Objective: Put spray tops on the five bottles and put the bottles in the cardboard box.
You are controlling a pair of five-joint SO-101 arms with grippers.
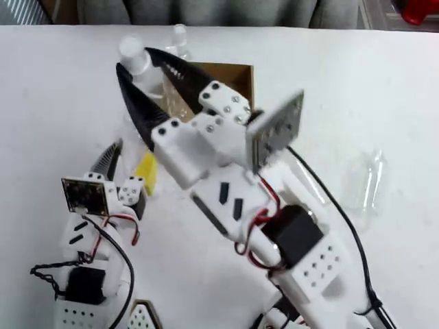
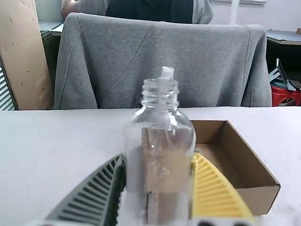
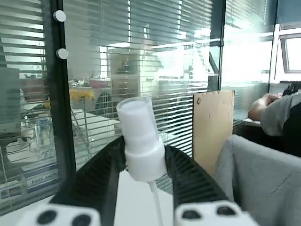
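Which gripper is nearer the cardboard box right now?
Right. The right gripper, shut on a spray top, hangs beside the cardboard box; the left gripper, holding a bottle, is farther off.

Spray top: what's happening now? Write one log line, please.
left hand: shut on clear plastic bottle | right hand: shut on white spray top | bottle neck: bare

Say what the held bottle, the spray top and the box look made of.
The bottle looks like clear glossy plastic, possibly glass: the cardboard box shows through it. The spray top looks like smooth opaque white plastic. The box is dull brown cardboard with raw edges.
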